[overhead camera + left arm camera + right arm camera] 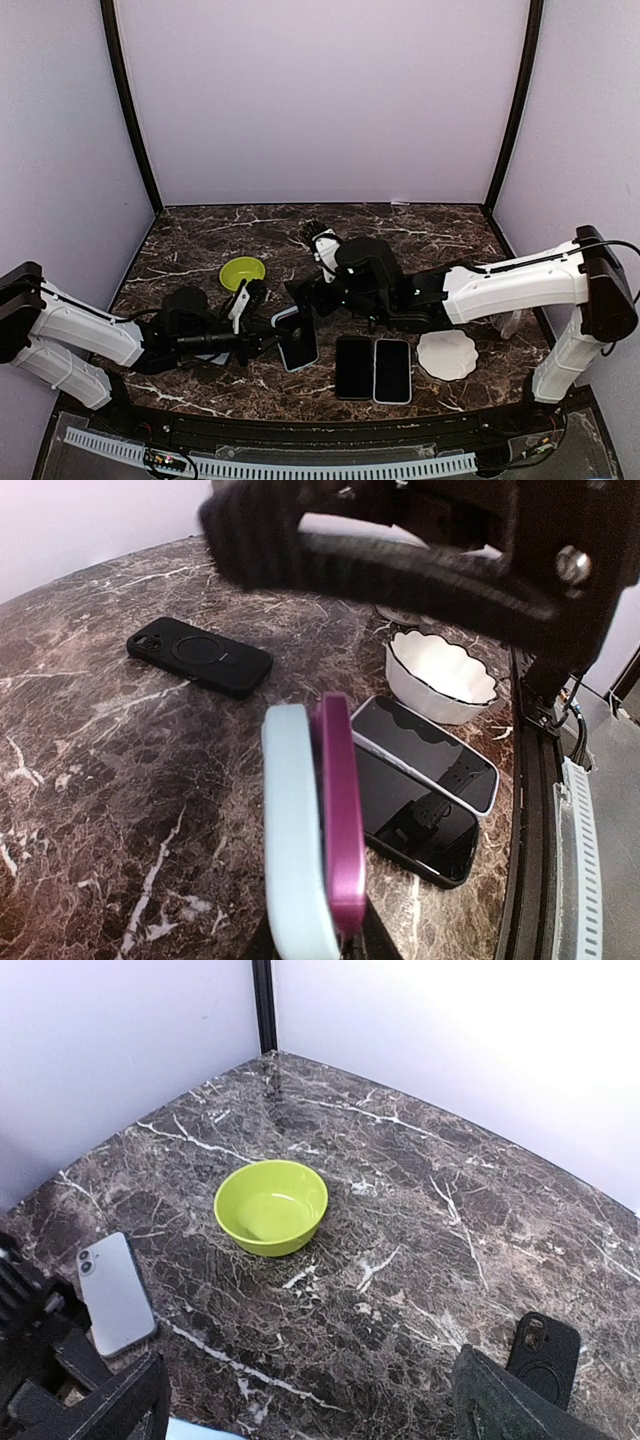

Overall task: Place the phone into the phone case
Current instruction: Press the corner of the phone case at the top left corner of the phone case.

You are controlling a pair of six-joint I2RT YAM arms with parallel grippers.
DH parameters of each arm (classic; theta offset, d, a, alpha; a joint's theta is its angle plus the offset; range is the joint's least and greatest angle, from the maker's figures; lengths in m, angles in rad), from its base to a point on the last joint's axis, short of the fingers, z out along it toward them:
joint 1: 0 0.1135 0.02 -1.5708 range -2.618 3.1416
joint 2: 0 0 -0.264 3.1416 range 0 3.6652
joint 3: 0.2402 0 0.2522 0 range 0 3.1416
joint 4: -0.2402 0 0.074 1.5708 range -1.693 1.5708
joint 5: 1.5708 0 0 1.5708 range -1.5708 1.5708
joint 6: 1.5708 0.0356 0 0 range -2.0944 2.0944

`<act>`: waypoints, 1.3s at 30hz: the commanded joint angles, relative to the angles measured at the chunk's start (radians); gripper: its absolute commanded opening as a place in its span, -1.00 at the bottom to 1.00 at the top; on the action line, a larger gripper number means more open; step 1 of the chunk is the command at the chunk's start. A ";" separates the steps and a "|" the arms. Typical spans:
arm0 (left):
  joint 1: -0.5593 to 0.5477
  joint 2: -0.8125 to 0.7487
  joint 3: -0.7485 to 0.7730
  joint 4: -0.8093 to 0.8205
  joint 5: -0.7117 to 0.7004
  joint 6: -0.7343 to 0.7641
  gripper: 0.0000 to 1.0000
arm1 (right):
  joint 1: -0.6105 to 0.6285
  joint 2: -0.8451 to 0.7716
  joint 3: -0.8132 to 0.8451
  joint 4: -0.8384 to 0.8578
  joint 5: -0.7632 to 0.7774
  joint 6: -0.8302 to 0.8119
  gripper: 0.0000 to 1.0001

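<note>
My left gripper (272,338) is shut on a purple phone (340,820) pressed side by side against a light blue case (288,830). It holds both on edge over the table, with the jaws only just showing at the bottom of the left wrist view (315,946). In the top view the pair (298,342) sits left of centre. My right gripper (298,298) hovers just above it, open wide, and its fingers (120,1410) frame the view with nothing between them. The case's pale edge (200,1430) shows at the bottom of the right wrist view.
Two phones lie flat, screen up, near the front edge, one black (354,367) and one with a pale rim (392,370). A white scalloped bowl (447,355) stands to their right. A green bowl (242,272), a black case (200,655) and a silver phone (115,1292) are on the table.
</note>
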 commanded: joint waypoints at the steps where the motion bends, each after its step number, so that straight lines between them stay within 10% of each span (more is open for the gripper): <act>1: 0.005 0.009 -0.018 0.043 -0.015 0.060 -1.00 | -0.004 0.053 0.024 0.027 0.021 -0.026 0.97; 31: -0.025 0.058 0.070 0.000 -0.009 0.119 -0.24 | -0.004 0.132 -0.095 0.131 -0.028 -0.015 0.96; 39: -0.025 0.061 0.076 0.027 0.017 0.110 -0.59 | -0.005 0.119 -0.106 0.129 -0.041 -0.031 0.95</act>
